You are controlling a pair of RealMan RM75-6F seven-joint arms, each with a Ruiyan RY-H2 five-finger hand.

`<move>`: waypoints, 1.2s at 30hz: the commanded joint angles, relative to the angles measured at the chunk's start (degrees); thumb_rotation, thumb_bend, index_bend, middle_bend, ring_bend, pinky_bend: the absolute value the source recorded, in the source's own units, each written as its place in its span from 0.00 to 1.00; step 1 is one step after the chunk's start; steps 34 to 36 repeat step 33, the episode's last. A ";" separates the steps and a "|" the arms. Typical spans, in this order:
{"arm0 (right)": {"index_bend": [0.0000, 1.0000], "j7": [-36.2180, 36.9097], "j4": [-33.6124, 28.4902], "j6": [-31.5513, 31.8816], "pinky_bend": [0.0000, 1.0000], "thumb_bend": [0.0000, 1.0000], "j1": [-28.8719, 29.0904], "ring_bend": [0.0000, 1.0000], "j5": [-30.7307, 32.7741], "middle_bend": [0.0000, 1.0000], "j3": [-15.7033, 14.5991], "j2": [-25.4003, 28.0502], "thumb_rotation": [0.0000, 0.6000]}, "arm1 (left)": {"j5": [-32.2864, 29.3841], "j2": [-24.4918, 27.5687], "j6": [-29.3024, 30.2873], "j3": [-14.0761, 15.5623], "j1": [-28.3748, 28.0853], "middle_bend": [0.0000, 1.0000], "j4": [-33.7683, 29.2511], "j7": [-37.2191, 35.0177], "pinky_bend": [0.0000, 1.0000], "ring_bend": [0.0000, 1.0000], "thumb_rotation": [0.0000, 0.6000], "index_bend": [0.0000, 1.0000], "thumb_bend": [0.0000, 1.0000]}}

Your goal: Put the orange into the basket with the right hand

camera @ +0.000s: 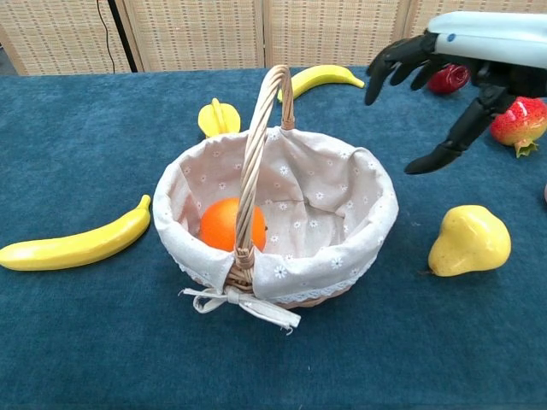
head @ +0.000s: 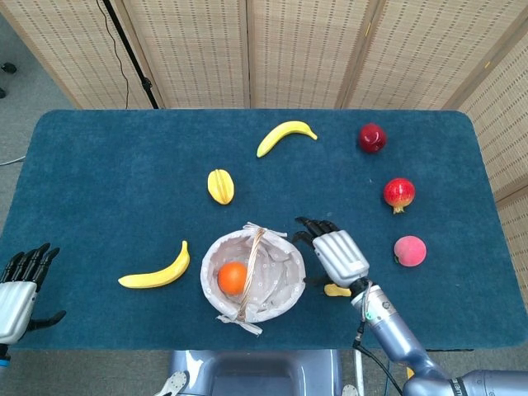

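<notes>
The orange [camera: 231, 225] lies inside the basket [camera: 359, 256], left of the right robot hand [head: 337, 254], which hovers empty with fingers spread just right of the rim. A pear [camera: 469, 241] sits under it; the basket handle [camera: 261, 145] arches between hand and orange. The left robot hand [head: 18, 289] rests open, far off

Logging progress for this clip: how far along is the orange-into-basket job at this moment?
Essentially done. The orange lies inside the basket, on the cloth lining left of the handle. The right hand holds nothing; its fingers are spread and it hangs to the right of the basket, above the pear. The left hand is idle at the table's near left edge. Nothing visible remains except parking the right arm.
</notes>
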 commanded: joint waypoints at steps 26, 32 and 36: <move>0.03 12.99 9.94 19.85 0.16 0.04 -24.37 0.16 -20.31 0.11 -10.48 20.01 1.00 | 1.09 -0.05 1.73 0.03 0.79 0.00 -0.20 1.52 0.00 0.00 1.00 0.00 0.00; 0.00 17.53 14.61 21.42 0.16 0.04 -28.32 0.16 -20.22 0.11 -10.95 19.40 1.00 | 0.94 -0.19 1.37 0.03 0.66 0.00 -0.15 1.73 0.00 0.00 1.00 0.00 0.00; 0.01 18.14 15.14 21.71 0.16 0.04 -28.71 0.16 -20.22 0.11 -10.75 19.15 1.00 | 0.95 -0.23 1.31 0.05 0.64 0.00 -0.17 1.82 0.00 0.00 1.00 0.00 0.00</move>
